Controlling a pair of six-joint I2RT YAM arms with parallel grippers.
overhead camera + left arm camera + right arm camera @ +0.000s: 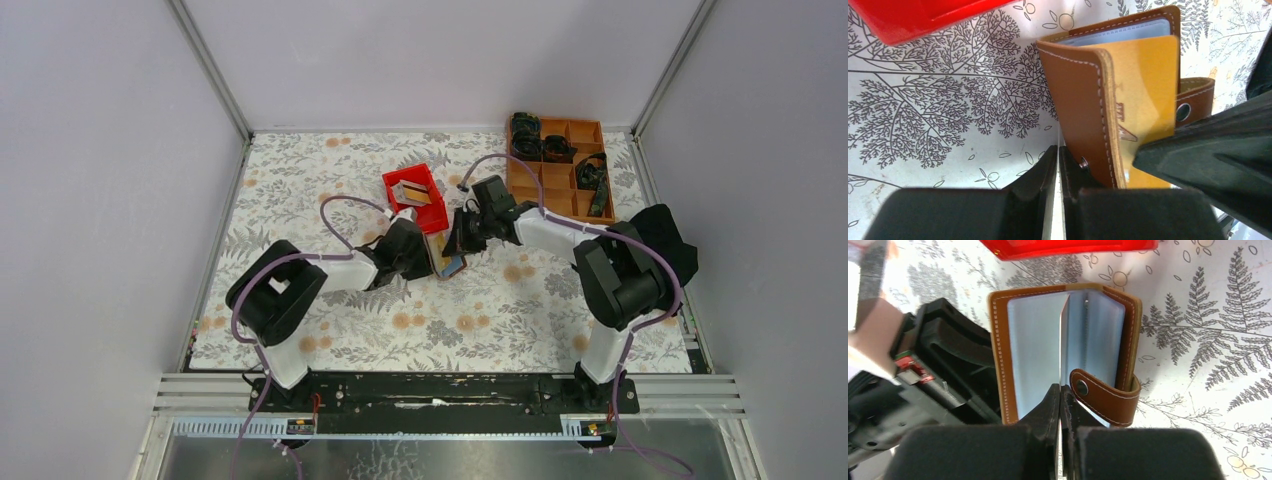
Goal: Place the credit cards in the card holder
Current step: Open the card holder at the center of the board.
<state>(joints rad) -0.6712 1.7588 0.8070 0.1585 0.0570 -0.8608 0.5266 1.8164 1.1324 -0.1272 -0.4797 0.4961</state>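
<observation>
The brown card holder (447, 258) lies open mid-table, pale clear pockets (1038, 350) showing, snap tab (1108, 397) curled over its near edge. A tan-orange credit card (1143, 90) stands partly inside it, edge-on (1064, 340) in the right wrist view. My right gripper (1060, 386) (462, 238) is shut on that card's near edge. My left gripper (1058, 147) (418, 252) is shut, only a pale sliver between its jaws. The holder's stud-bearing cover (1073, 100) leans against its right finger. More credit cards (412, 192) lie in the red bin.
The red bin (432, 172) (923, 15) sits just behind the card holder, its wall (1068, 247) close above both grippers. An orange-brown compartment tray (560, 200) with dark items stands at the back right. The two grippers nearly touch over the holder.
</observation>
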